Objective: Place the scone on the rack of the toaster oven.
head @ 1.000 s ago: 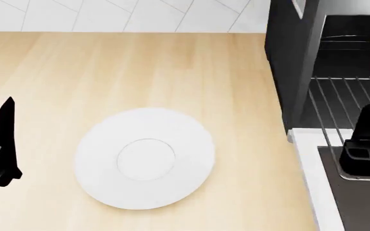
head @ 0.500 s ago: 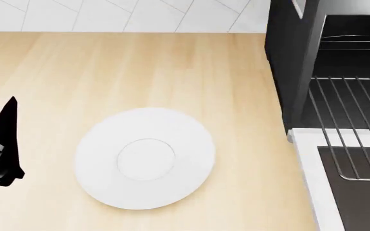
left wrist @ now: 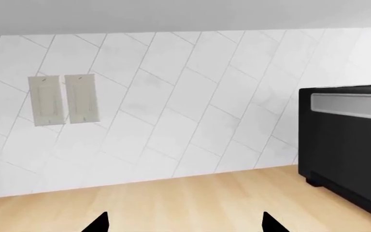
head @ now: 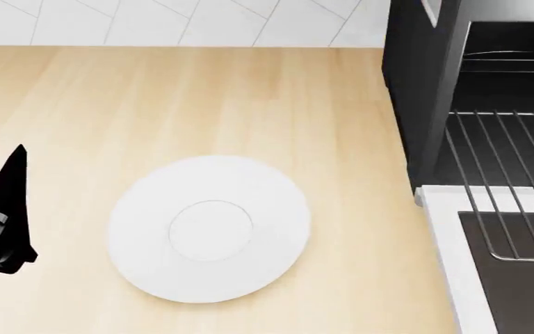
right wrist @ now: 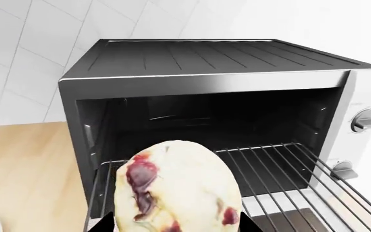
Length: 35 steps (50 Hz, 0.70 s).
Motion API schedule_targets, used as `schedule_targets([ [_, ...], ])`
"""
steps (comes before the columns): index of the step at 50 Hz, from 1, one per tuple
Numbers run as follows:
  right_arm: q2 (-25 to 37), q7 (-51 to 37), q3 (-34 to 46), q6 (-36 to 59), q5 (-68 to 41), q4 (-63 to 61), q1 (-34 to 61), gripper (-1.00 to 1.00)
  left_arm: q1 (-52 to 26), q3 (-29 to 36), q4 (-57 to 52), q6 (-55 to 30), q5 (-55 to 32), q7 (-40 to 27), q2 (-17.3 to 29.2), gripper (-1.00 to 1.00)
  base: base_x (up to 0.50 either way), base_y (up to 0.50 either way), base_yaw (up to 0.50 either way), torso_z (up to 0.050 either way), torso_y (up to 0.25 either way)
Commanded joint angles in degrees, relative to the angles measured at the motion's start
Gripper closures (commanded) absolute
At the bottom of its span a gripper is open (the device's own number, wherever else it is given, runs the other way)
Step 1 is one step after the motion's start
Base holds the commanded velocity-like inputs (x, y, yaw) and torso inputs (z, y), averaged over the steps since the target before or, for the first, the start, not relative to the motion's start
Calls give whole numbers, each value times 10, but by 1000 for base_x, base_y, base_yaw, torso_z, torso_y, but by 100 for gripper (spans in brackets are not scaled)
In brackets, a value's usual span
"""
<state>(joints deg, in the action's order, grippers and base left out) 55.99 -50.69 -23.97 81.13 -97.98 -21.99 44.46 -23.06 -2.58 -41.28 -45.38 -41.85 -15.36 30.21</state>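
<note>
so the scone [right wrist: 176,188] is gripped in the right pincer [right wrist: 172,223], held up in front of the toaster oven [right wrist: 224,96] mouth, just above the near edge of the rack [right wrist: 282,169], not on it; the oven door is dropped open and the rack is slid partway out over it; left of the oven on the wooden bench [head: 156,97] sits a bare white plate [head: 209,228]; further left of that is the left pincer [head: 3,216], tips spread apart, gripping nothing; tiled wall behind the oven has two switch plates [left wrist: 63,99]
</note>
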Motion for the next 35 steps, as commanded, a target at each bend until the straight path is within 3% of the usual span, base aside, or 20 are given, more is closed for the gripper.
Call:
schedule_targets([
  [1,39,-18,11,4,-41,36,11,100,8,0,0,7,3,0,2,-100,0,0,0,0,0],
  [16,70,-6,95,8,-44,92,66,100,7,6,5,12,5,2,2,-100,0,0,0,0,0],
  [25,75,25,76,5,-16,99,32,100,10,7,5,13,5,0,3,-100,0,0,0,0,0],
  [35,72,9,130,2,-28,121,67,100,4,13,6,11,5,-2,3,-100,0,0,0,0,0],
])
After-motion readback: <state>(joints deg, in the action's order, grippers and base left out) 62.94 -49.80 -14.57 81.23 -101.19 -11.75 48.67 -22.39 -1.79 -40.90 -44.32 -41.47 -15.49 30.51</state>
